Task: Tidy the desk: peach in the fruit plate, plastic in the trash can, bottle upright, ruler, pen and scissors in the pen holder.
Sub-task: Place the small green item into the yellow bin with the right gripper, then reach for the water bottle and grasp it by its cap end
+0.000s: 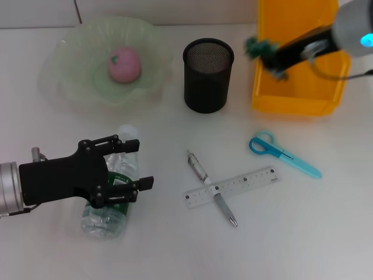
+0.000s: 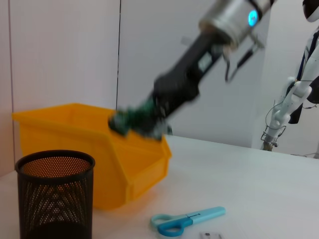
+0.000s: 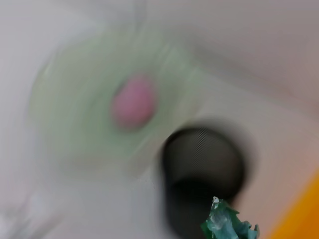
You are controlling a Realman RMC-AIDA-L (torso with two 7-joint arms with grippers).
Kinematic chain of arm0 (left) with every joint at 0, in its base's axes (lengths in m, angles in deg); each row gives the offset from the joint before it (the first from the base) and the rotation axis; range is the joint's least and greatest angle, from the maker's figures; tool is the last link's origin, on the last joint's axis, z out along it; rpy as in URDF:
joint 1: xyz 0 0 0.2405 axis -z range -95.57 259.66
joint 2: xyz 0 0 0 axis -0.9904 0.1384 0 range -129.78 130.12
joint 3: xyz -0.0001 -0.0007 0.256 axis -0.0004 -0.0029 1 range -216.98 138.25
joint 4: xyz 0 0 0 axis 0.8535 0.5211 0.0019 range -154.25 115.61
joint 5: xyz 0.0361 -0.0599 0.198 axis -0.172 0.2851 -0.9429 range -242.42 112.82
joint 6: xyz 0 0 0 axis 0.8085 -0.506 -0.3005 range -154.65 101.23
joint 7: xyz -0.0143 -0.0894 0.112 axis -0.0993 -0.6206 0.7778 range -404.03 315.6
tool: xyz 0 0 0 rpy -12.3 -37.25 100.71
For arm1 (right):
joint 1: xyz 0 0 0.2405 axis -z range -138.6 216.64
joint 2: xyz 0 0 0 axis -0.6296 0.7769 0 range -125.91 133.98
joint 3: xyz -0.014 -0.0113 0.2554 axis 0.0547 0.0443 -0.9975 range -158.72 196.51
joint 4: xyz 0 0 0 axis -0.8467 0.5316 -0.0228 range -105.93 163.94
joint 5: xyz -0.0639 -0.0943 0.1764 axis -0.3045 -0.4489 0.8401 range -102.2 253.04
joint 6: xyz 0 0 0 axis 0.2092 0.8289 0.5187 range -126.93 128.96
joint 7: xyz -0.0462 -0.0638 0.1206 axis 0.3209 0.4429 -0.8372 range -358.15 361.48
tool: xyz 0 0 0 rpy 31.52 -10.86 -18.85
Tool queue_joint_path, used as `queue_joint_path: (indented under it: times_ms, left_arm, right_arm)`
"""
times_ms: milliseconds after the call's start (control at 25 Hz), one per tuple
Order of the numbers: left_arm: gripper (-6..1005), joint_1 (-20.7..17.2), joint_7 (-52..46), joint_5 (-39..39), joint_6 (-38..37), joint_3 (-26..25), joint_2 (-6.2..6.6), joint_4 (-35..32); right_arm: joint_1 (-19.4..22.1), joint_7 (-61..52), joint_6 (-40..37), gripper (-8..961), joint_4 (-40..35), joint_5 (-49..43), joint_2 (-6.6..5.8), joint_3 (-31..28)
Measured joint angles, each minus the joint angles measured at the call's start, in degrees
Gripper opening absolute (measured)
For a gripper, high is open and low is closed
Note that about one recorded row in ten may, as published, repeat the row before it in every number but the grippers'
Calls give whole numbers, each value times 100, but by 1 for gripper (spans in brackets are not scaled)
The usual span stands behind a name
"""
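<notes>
My right gripper (image 1: pixel 273 57) is shut on a crumpled green plastic scrap (image 1: pixel 256 46) and holds it over the left rim of the yellow trash bin (image 1: pixel 294 96). The scrap also shows in the right wrist view (image 3: pixel 227 225) and in the left wrist view (image 2: pixel 128 121). My left gripper (image 1: pixel 135 164) is open, its fingers above a clear bottle (image 1: pixel 108 216) that lies on its side. The pink peach (image 1: pixel 123 64) sits in the green fruit plate (image 1: pixel 76 81). The pen (image 1: pixel 201 169), the ruler (image 1: pixel 250 178) and the blue scissors (image 1: pixel 284 153) lie on the desk in front of the black mesh pen holder (image 1: pixel 208 74).
The pen lies crossed over the ruler. The pen holder stands between the plate and the bin, close to the bin's left wall. In the left wrist view the pen holder (image 2: pixel 54 194), the bin (image 2: pixel 75 139) and the scissors (image 2: pixel 187 220) show.
</notes>
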Motion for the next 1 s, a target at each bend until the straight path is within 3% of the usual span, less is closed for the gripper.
queue_joint_path:
  times_ms: [120, 280, 480, 600, 1000]
  left_arm:
    - [788, 20, 4, 2, 63, 0, -7, 8]
    - [788, 54, 8, 4, 82, 0, -9, 50]
    - [788, 120, 9, 27, 65, 3, -9, 168]
    - [789, 134, 9, 89, -13, 3, -9, 187]
    - [789, 181, -61, 379, -334, 33, 0, 159]
  right_arm:
    - [102, 12, 82, 160, -238, -443, -11, -666]
    - [69, 249, 591, 159, 251, -717, -26, -1216]
    - [166, 1312, 1596, 158, 1057, 295, -31, -1461]
    - [215, 1885, 1762, 138, 1294, 872, -35, -1571]
    - [222, 2102, 1731, 573, 1406, 952, -30, -1675]
